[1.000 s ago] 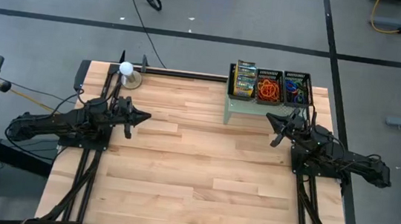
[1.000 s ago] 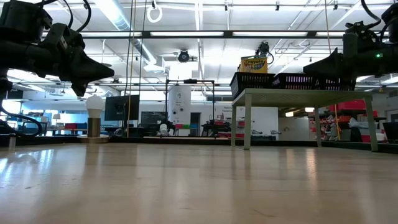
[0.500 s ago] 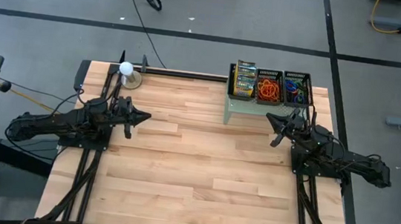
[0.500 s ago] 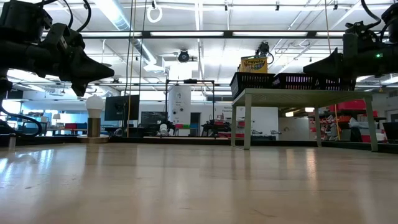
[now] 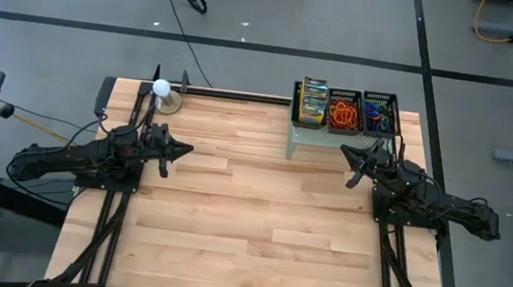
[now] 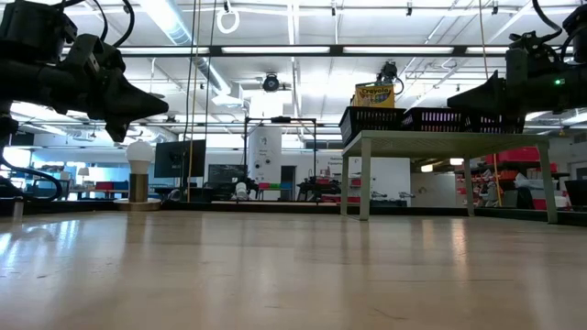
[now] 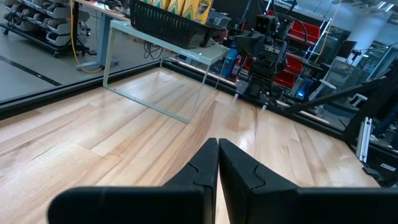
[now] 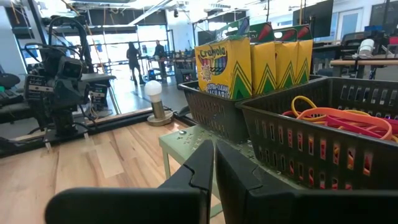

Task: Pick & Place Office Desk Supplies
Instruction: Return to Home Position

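Observation:
Three black mesh trays sit side by side on the pale green shelf (image 5: 319,139) at the table's far right. The left tray (image 5: 312,104) holds yellow-and-green crayon boxes (image 8: 227,67) standing upright. The middle tray (image 5: 342,111) holds orange and red rubber bands (image 8: 323,116). The right tray (image 5: 379,113) holds blue, green and purple bands. My right gripper (image 5: 350,154) is shut and hovers just in front of the shelf, empty. My left gripper (image 5: 187,150) is shut and hovers over the table's left part, empty.
A lamp with a white bulb sits at the table's far left corner, beside a dark bar along the far edge. Bare wooden table (image 5: 249,210) stretches between and in front of the two arms. People stand in the room far behind.

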